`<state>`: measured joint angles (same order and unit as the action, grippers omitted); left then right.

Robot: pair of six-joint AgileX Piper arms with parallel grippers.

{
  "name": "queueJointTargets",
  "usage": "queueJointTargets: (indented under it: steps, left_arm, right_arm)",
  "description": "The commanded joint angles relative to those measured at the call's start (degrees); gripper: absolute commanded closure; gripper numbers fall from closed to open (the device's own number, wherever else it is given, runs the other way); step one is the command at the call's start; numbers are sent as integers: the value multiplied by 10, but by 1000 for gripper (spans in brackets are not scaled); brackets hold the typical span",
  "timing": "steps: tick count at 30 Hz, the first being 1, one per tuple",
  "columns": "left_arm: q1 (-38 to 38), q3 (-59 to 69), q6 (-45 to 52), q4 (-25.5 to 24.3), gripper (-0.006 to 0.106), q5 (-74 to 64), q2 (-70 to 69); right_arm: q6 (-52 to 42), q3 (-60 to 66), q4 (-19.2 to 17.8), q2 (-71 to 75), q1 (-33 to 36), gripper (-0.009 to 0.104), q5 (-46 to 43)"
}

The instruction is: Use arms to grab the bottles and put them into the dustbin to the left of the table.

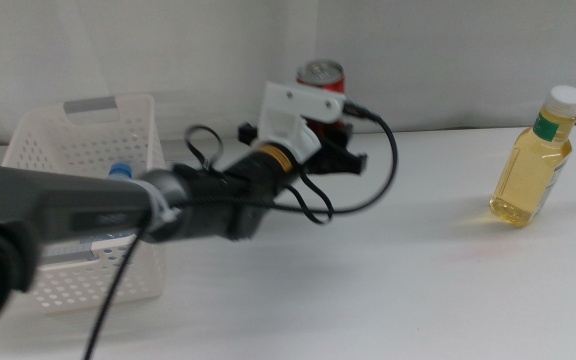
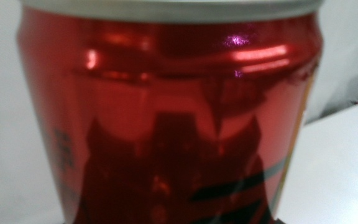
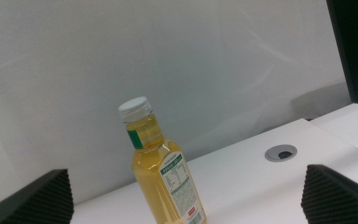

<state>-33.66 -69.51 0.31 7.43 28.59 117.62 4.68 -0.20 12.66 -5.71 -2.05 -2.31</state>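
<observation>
My left gripper (image 1: 320, 148) reaches in from the left to the back of the table (image 1: 388, 280), right at the slim red soda can (image 1: 321, 78). The can fills the left wrist view (image 2: 166, 124), very close to the camera. The yellow-liquid bottle (image 1: 534, 170) with its white cap stands upright at the right; it also shows in the right wrist view (image 3: 166, 177). My right gripper (image 3: 185, 180) is open and empty, short of that bottle, and is out of the middle view. The clear water bottle's blue cap (image 1: 120, 171) shows inside the white dustbin (image 1: 38, 150) at the left.
A white wall runs behind the table. A round cable hole (image 3: 283, 152) sits in the tabletop beyond the yellow bottle. A dark panel (image 3: 353, 50) stands at the far right. The left arm's black cable (image 1: 383, 180) loops over the table's middle.
</observation>
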Motion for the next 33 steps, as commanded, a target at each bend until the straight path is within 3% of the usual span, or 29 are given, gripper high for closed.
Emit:
queueJointTargets:
  steps: [1, 24, 33]
  left_arm:
    - [13, -1, 11, 10, 103, -2, -38]
    - [153, -1, 64, 10, 103, -286, -265]
    - [240, -1, 65, 5, 103, -399, -337]
  right_arm:
    - [-1, 22, -4, 3, -2, -8, -1]
    - [-1, 22, -4, 3, -2, -8, -1]
    - [-1, 22, -4, 3, -2, -8, -2]
